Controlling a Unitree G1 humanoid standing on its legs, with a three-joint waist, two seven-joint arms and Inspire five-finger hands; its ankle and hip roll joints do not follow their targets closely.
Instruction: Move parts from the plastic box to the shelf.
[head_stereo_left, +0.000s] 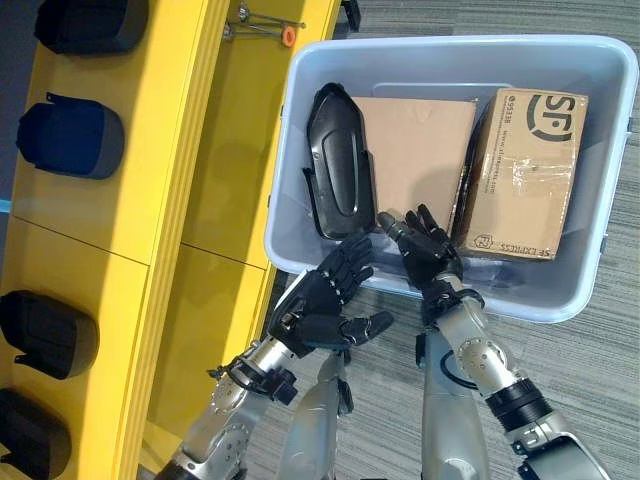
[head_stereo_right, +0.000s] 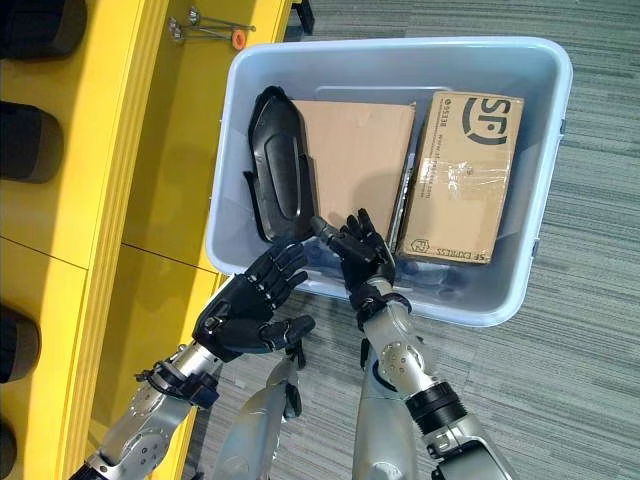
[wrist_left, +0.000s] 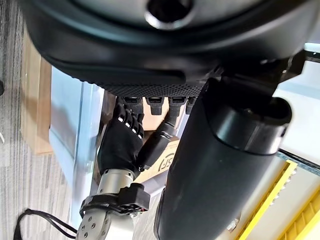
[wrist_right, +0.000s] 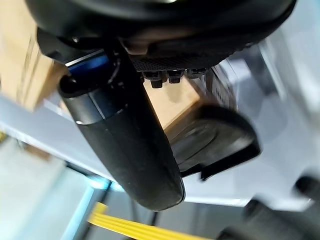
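Down on grey carpet sits pale blue plastic box (head_stereo_left: 300, 150), beside yellow shelf (head_stereo_left: 150, 200). Inside box: black curved plastic part (head_stereo_left: 340, 160) by left wall, flat brown cardboard sheet (head_stereo_left: 415, 150), taped cardboard carton (head_stereo_left: 525, 170). Left hand (head_stereo_left: 325, 305) at near rim, fingers spread wide, holds nothing. Right hand (head_stereo_left: 428, 245) over near edge, fingers loose, holds nothing. Step looks like reach for part. Next move: get fingers round black part, lift, carry to shelf.
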